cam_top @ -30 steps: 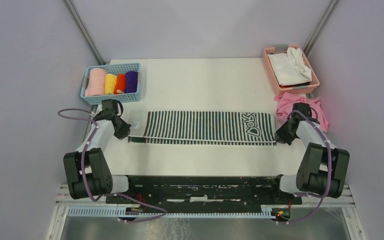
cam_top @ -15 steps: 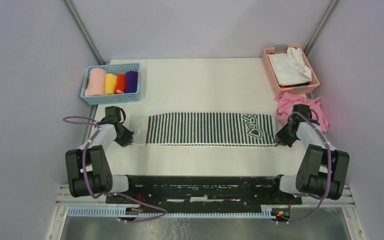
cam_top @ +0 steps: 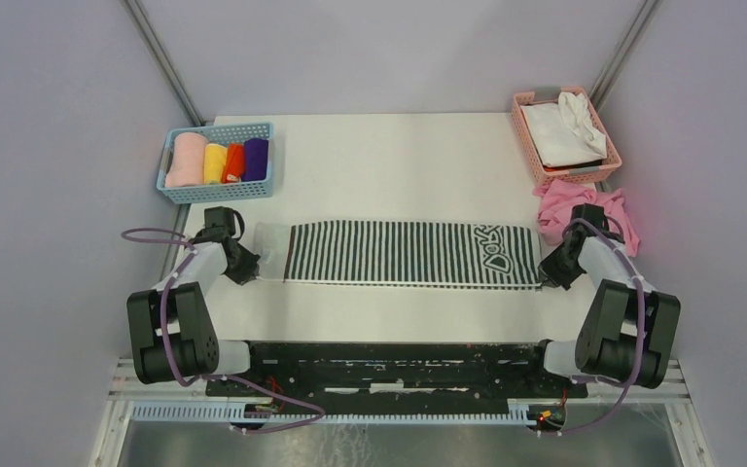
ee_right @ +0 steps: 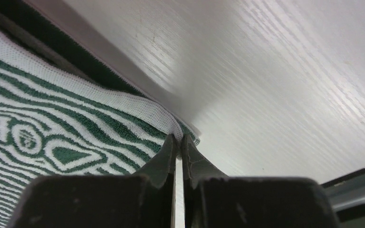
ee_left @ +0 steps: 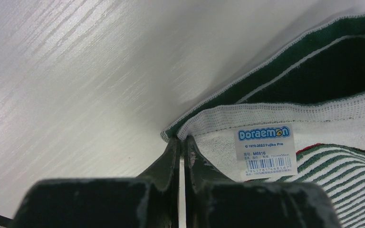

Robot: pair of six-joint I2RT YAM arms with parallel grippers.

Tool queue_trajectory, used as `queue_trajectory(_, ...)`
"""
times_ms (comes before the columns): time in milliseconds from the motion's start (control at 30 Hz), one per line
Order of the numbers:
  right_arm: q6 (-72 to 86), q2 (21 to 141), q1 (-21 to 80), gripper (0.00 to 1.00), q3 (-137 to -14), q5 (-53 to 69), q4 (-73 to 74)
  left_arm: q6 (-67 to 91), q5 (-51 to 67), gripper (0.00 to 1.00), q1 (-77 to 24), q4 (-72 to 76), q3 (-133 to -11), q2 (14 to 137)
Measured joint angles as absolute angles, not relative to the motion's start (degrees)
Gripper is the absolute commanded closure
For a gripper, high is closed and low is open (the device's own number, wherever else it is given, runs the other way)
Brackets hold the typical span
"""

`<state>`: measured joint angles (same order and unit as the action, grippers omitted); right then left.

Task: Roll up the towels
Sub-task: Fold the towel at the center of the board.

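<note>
Green-and-white striped cloth towel (cam_top: 404,254) lay flat across the white bench (cam_top: 399,165), its long way running left to right. The left claw (ee_left: 180,142) was clamped on its left near corner, the right claw (ee_right: 179,138) on its right near corner.

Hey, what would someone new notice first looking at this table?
A long green-and-white striped towel lies stretched flat across the middle of the table, the left jaws and right jaws each shut on a near corner. Far left, a blue basket holds four bright rolled cloths; far right, a pink basket holds white cloth.
</note>
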<state>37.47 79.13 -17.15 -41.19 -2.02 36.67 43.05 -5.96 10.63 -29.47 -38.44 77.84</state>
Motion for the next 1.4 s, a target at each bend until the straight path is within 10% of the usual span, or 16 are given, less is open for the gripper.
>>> queue_trajectory(1400,39.0,80.5,-18.5,0.92,-42.3,1.7,42.1,45.0,-8.5,0.97,13.2,-31.6,-39.9,77.7)
